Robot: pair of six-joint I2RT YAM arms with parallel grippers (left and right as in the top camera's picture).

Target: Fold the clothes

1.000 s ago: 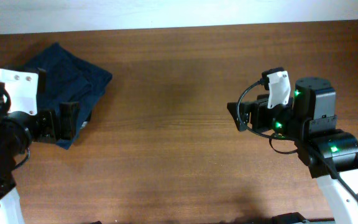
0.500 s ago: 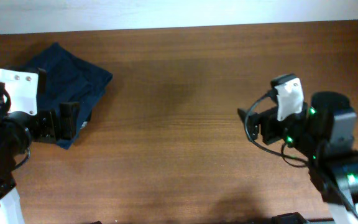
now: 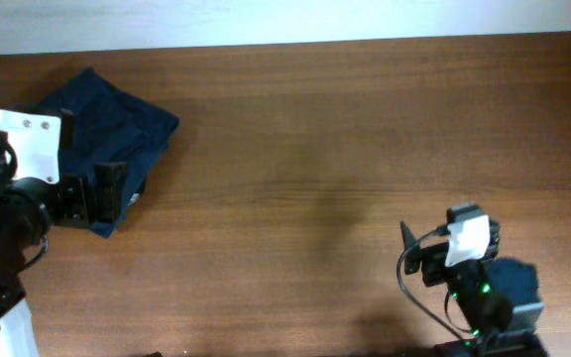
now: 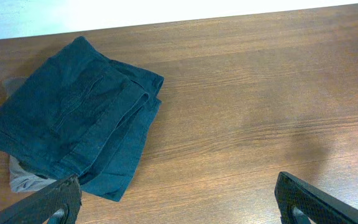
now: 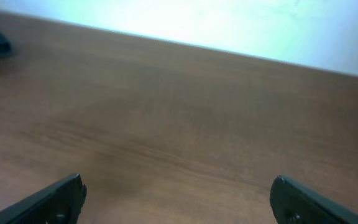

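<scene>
Lying beside left end effector [image 4: 176, 186]: shorts [image 4: 73, 118]

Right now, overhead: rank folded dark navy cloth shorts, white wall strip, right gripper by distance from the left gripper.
1. Dark navy cloth shorts, at the left gripper fingertips, left side.
2. White wall strip, along the back edge.
3. Right gripper, front right.

Brown wooden table [image 3: 295, 149] is stretching under both my arms, grain running left to right. The navy shorts [image 3: 117, 119] are lying on it in a folded, layered bundle at my far left, near the back edge. A scrap of grey cloth [image 4: 23, 182] is peeking out from under their near edge, touching the wood.
</scene>
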